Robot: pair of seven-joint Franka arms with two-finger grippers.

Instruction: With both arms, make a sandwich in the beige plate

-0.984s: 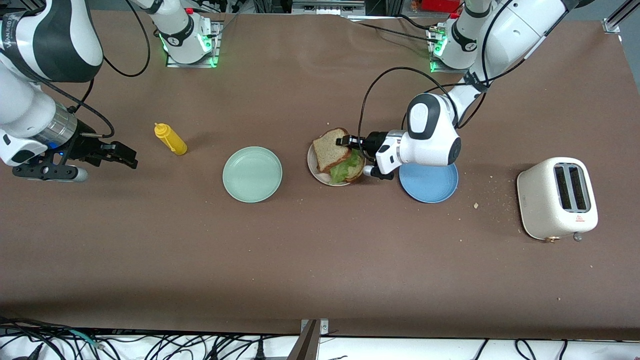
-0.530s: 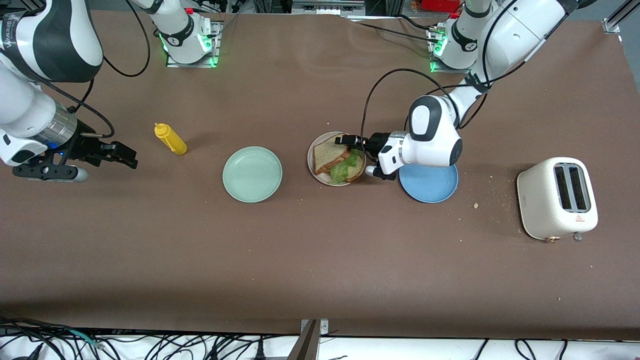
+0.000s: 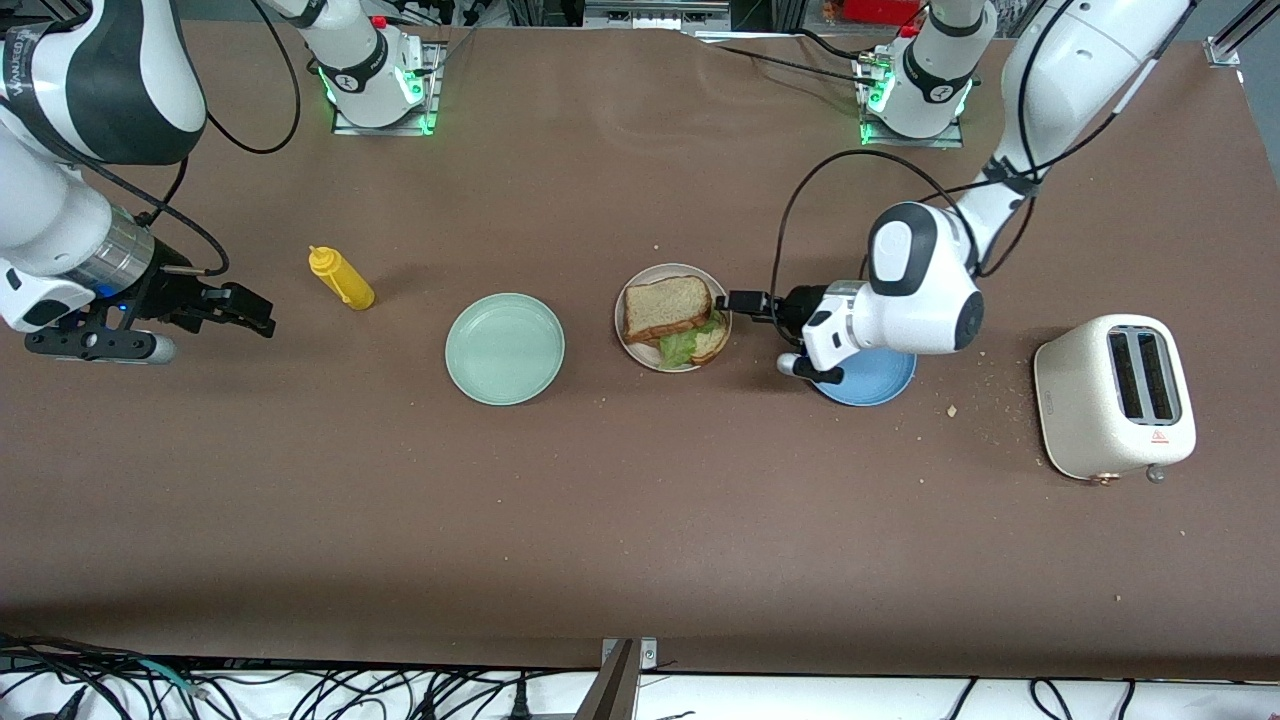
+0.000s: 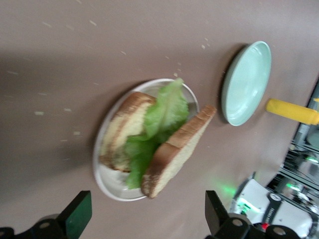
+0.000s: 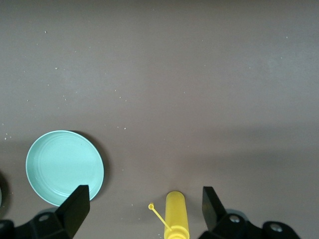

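Two bread slices (image 3: 667, 308) with a green lettuce leaf (image 3: 684, 345) between them made up the sandwich, and I saw it lying in the beige plate (image 3: 655, 276) near the middle of the tabletop (image 3: 640, 520). From the left wrist view the top slice (image 4: 178, 149) sat askew on the lettuce (image 4: 159, 124), overhanging the plate's rim (image 4: 101, 169), while the lower slice (image 4: 122, 130) lay flat in the plate.

I had the left gripper (image 3: 742, 301) just beside the plate, toward the left arm's end, low over the bare tabletop between the beige plate and the blue plate (image 3: 870, 382). Its fingers (image 4: 76, 215) stood spread wide and released, holding nothing, with the sandwich clear of them.

On the right arm's side of the beige plate lay the mint-green plate (image 3: 505, 348), empty, and farther along that way the yellow squeeze bottle (image 3: 342, 277) stood upright. The right gripper (image 3: 240, 310) waited over the tabletop near that bottle, its fingers (image 5: 75, 208) parted and empty; its wrist view showed the bottle (image 5: 176, 214) and the green plate (image 5: 65, 167) below.

Toward the left arm's end stood a cream toaster (image 3: 1115, 396), with crumbs (image 3: 952, 410) scattered between it and the blue plate.
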